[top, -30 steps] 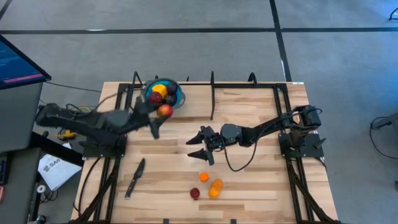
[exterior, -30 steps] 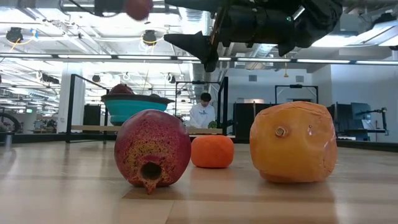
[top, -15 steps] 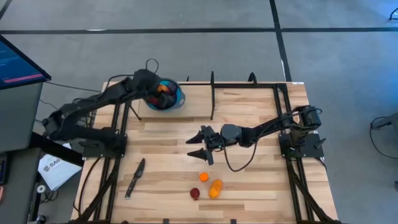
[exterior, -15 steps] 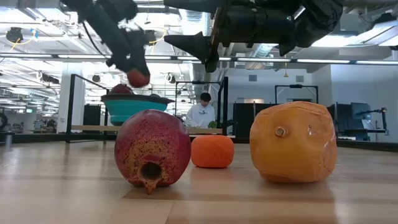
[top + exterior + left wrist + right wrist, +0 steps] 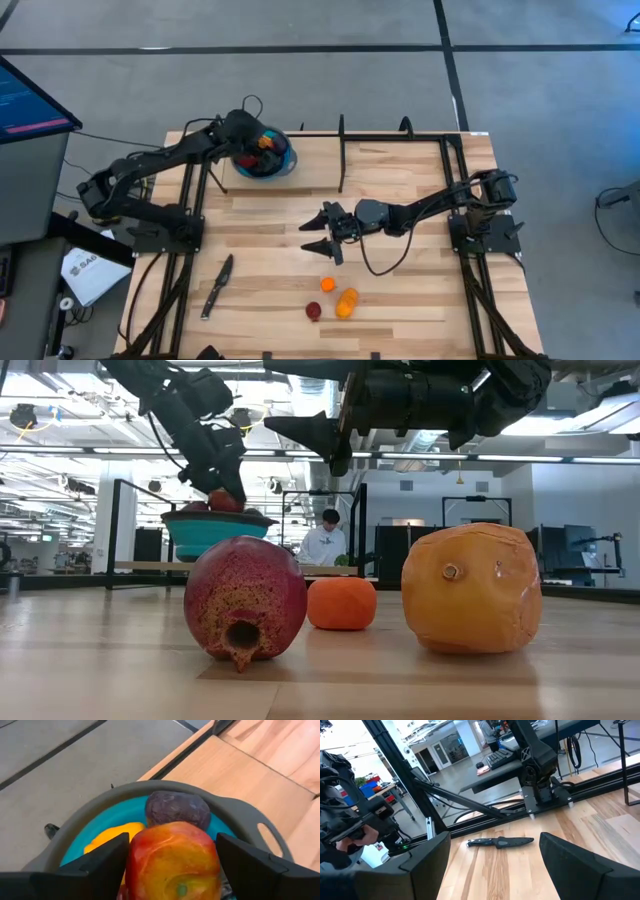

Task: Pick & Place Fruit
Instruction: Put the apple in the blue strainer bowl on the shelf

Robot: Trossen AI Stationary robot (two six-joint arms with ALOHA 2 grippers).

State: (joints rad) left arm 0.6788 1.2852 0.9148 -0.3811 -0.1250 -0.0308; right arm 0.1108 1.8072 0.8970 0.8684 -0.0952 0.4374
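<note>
Red-and-yellow fruit (image 5: 172, 860) sits between the left gripper's (image 5: 252, 143) fingers (image 5: 95, 867) over the blue bowl (image 5: 285, 158) at the table's (image 5: 400, 180) far left; whether the pads touch it is hard to tell, as a slim gap seems to show on either side. A dark purple fruit (image 5: 177, 809) and a yellow one (image 5: 112, 835) lie in the bowl beneath. The right gripper (image 5: 322, 232) hangs mid-table, jaws wide and empty. Near the front edge lie a pomegranate-like red fruit (image 5: 245, 600), a small orange one (image 5: 341, 604) and a larger orange one (image 5: 472, 588). A dark knife (image 5: 217, 285) lies near left.
</note>
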